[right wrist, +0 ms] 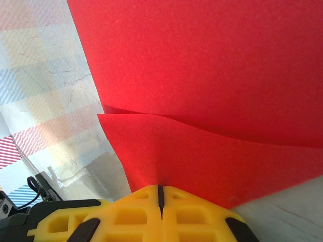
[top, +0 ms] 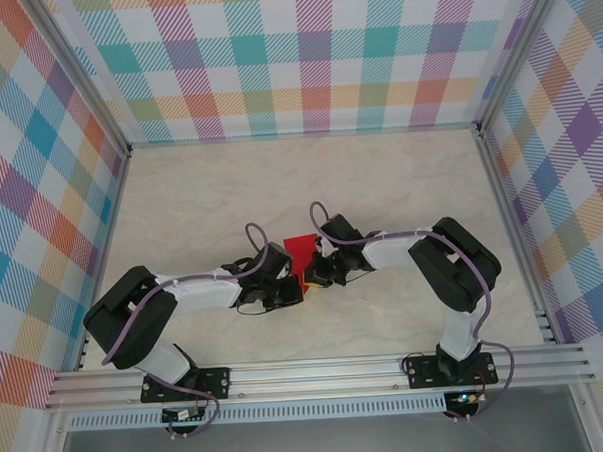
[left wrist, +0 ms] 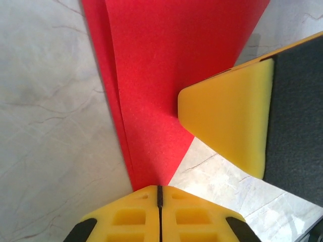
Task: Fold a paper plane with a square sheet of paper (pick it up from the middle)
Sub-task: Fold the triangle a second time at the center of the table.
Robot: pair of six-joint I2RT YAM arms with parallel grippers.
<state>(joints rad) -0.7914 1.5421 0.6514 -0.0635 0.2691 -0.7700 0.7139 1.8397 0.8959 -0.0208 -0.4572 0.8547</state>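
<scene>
The square sheet of paper is bright red and folded into layers, lying on the marble table near the middle front. My left gripper holds its near end from the left. In the left wrist view the yellow jaws are shut on a narrow point of the sheet of paper, which shows a long crease down its left side. My right gripper meets it from the right. In the right wrist view the right gripper is pinched on the edge of a curling layer of the sheet of paper. One right finger rests against the sheet.
Plaid walls enclose the table on three sides. An aluminium rail carrying both arm bases runs along the near edge. The two wrists nearly touch at the centre front, with open marble behind and beside them.
</scene>
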